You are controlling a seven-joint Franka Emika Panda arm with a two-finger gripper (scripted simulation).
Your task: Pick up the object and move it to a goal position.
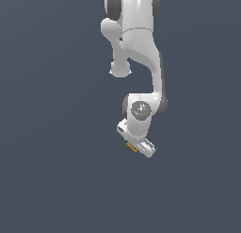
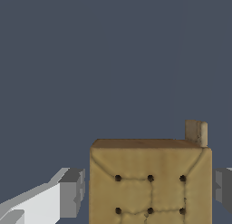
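So the white arm [image 1: 141,62] hangs down from the top of the exterior view, and its tool [image 1: 138,147] sits at the low end with the little tan block [image 1: 131,147] tucked right at its tip. The wrist view shows it better: the block [image 2: 150,182] sits between the two grey fingers [image 2: 72,191], dark dots on its near face. There's a small gap on each side, so the fingers stand apart, not clamped on it. All around is plain dark blue-grey.
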